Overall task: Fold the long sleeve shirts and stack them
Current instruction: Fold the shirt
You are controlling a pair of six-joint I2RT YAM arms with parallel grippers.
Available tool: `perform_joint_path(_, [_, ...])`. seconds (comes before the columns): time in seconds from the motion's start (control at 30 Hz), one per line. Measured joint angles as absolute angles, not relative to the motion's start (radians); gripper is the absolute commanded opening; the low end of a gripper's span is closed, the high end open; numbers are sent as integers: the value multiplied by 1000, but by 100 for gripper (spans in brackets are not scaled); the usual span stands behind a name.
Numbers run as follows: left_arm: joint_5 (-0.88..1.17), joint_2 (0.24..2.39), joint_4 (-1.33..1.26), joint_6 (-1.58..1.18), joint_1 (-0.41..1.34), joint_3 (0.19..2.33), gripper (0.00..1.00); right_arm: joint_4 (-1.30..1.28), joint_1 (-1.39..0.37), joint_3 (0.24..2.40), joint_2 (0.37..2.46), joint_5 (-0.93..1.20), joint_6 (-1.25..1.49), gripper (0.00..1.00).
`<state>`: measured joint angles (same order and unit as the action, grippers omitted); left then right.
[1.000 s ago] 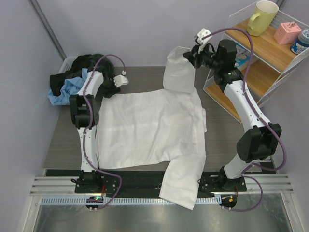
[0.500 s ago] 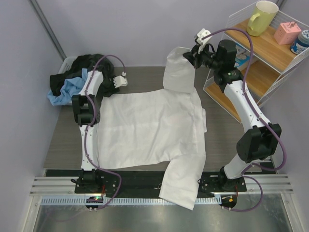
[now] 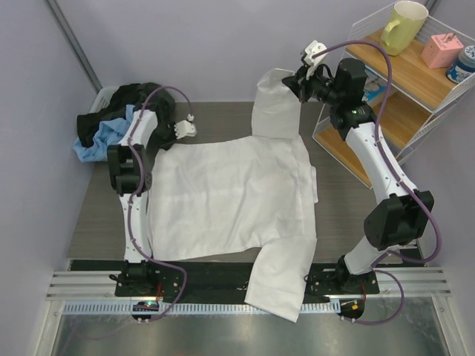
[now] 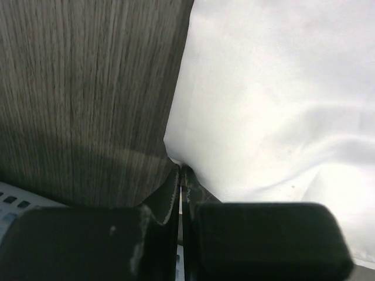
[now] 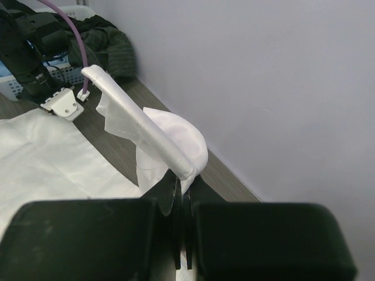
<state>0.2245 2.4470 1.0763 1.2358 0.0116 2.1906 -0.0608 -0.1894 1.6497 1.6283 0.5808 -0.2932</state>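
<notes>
A white long sleeve shirt [image 3: 230, 193] lies spread flat on the dark wood table [image 3: 100, 215]. One sleeve hangs over the near edge. The other sleeve [image 3: 274, 107] is lifted at the back, and my right gripper [image 3: 292, 81] is shut on its rolled cuff [image 5: 140, 132], jaws pinched together [image 5: 183, 178]. My left gripper [image 3: 167, 142] is low at the shirt's back-left corner, mostly hidden under its wrist in the top view. In the left wrist view its jaws [image 4: 180, 168] are shut, with the cloth corner [image 4: 176, 157] nipped at the tips.
A white basket [image 3: 100, 100] of dark and blue clothes [image 3: 111, 126] stands at the back left, close behind the left wrist. A wire shelf [image 3: 386, 111] at the right carries a yellow mug [image 3: 403, 26], a pink box [image 3: 441, 50] and a jar [image 3: 464, 63]. The wall is just behind the raised sleeve.
The left gripper, open before, has shut at the shirt's back-left corner. The right gripper has barely moved and still holds up the sleeve.
</notes>
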Motion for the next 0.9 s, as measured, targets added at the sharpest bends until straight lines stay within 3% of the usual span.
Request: perform_joint_path(0.9, [232,1820,855,1263,12,1497,0,-216,-188,1538,1257,589,-302,1])
